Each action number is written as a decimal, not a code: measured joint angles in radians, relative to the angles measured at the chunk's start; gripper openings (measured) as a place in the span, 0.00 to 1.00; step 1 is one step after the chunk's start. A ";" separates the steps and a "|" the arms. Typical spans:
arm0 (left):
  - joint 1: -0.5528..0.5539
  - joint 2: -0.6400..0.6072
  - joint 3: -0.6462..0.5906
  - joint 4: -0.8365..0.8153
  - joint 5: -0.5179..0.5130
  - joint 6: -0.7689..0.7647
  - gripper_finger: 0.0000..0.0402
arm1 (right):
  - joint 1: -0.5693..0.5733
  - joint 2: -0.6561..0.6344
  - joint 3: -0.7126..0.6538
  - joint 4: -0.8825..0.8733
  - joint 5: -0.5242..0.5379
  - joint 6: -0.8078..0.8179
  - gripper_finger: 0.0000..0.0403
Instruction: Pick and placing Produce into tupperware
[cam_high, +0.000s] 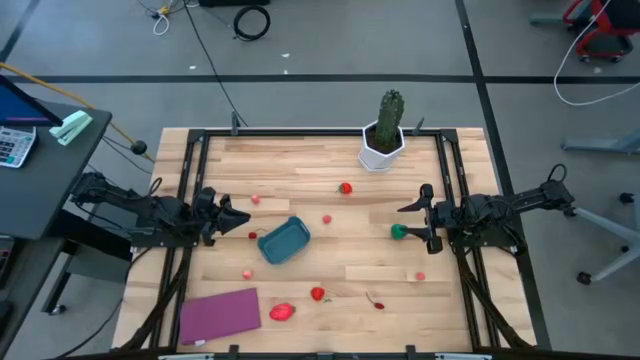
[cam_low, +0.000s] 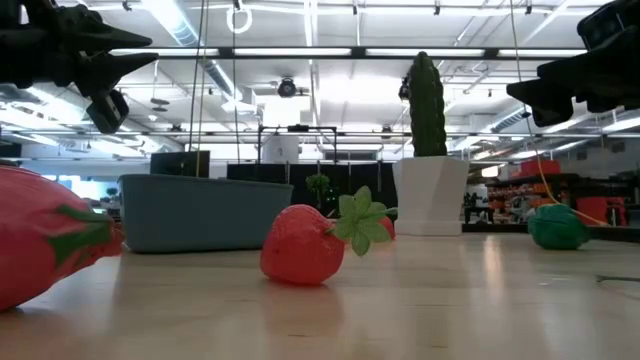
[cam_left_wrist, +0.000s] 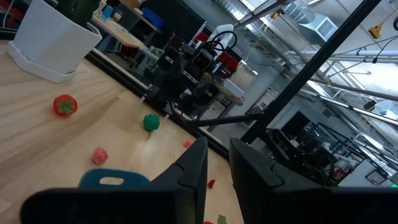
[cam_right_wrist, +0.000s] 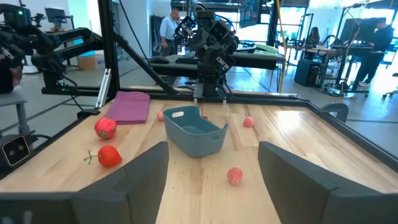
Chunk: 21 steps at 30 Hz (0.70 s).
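Observation:
The teal tupperware (cam_high: 284, 241) rests on its base on the wooden table, left of centre; it also shows in the right wrist view (cam_right_wrist: 196, 130). Produce lies scattered around it. There is a green piece (cam_high: 399, 232), a red one (cam_high: 345, 187), a strawberry (cam_high: 318, 293), a larger red piece (cam_high: 282, 312) and several small pink ones. My right gripper (cam_high: 418, 222) hovers wide open and empty just right of the green piece. My left gripper (cam_high: 243, 219) hovers left of the tupperware, empty, its fingers (cam_left_wrist: 193, 168) a narrow gap apart.
A tall green cactus in a white pot (cam_high: 385, 130) stands at the far edge. A flat purple mat (cam_high: 218, 313) lies at the near left corner. A dark frame runs along the table's sides. People show in the room beyond the table in the right wrist view.

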 joint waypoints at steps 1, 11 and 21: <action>0.000 0.000 0.000 0.000 0.000 0.000 0.18 | 0.000 0.000 0.000 0.000 0.000 0.000 0.64; 0.000 0.000 0.000 0.000 0.000 0.000 0.17 | 0.000 0.000 0.000 0.000 0.000 0.000 0.64; 0.000 0.000 0.000 0.001 0.000 0.000 0.18 | 0.000 0.000 0.000 0.000 0.000 0.000 0.64</action>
